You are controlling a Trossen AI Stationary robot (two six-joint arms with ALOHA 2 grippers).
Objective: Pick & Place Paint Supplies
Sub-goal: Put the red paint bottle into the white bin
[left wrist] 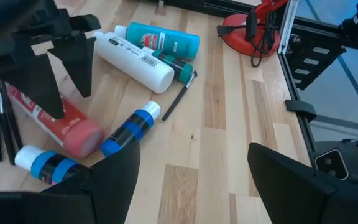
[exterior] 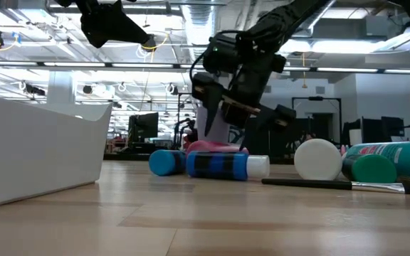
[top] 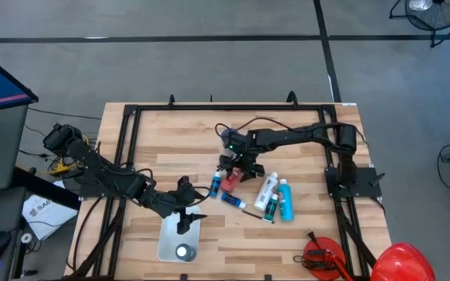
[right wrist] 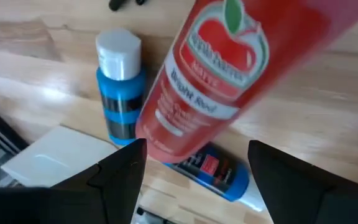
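Wooden slats form the bench (top: 303, 234), which stands on a grey floor. Red bottle (right wrist: 229, 68) reads "Bright Red" under an apple logo; it lies at the bench's middle directly beneath the right hand (top: 239, 165), whose fingers stand wide around it without a confirmed grip. Bottles counted: one red, two blue (top: 216, 186) (top: 233, 201), one white (top: 266, 192), two teal (top: 286, 200), six in all, clustered mid-bench. White bottle carries a barcode; other print is unreadable. One brush (exterior: 340, 185) lies by the white bottle. Left hand (top: 184, 204) hangs wide, holding nothing, above a white tray (top: 170, 243) at the bench's near edge.
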